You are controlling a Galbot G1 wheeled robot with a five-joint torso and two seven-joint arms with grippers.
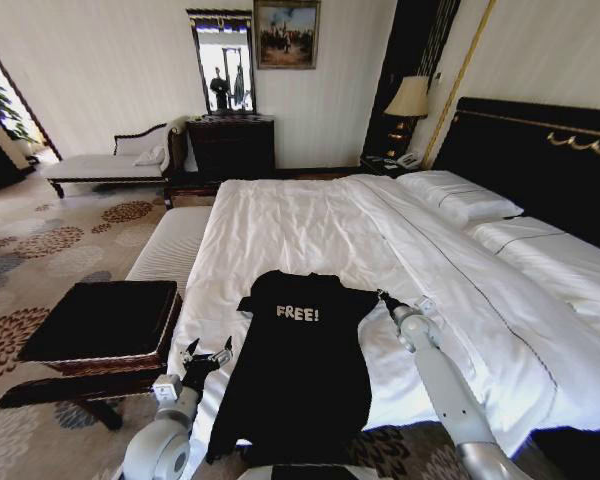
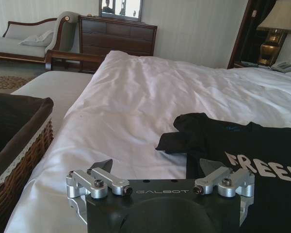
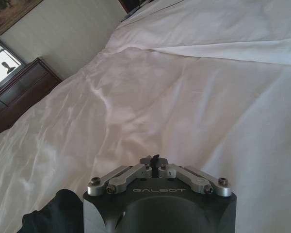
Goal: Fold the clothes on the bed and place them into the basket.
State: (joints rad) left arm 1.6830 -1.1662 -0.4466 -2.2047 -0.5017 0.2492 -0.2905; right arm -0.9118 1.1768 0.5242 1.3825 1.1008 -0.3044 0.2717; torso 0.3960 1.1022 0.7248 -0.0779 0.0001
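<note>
The black T-shirt [image 1: 305, 360] with white "FREE!" lettering lies flat at the foot of the bed [image 1: 310, 220], its hem hanging over the edge. My left gripper [image 1: 206, 356] is open beside the shirt's left side. In the left wrist view this gripper [image 2: 155, 167] hovers low over the duvet [image 2: 136, 97], one finger by the shirt [image 2: 252, 150]. My right gripper [image 1: 387, 298] is at the shirt's right sleeve. In the right wrist view its fingers [image 3: 154, 160] are shut over white duvet [image 3: 160, 97], with black cloth [image 3: 53, 216] beside its body. The basket [image 1: 105, 320] stands left of the bed.
A white-cushioned bench [image 1: 170, 245] runs along the bed's left side beyond the basket [image 2: 19, 145]. Patterned carpet [image 1: 50, 250] spreads to the left. A chaise [image 1: 110, 160], a dark dresser [image 1: 230, 145] and a lamp [image 1: 410, 100] line the far wall.
</note>
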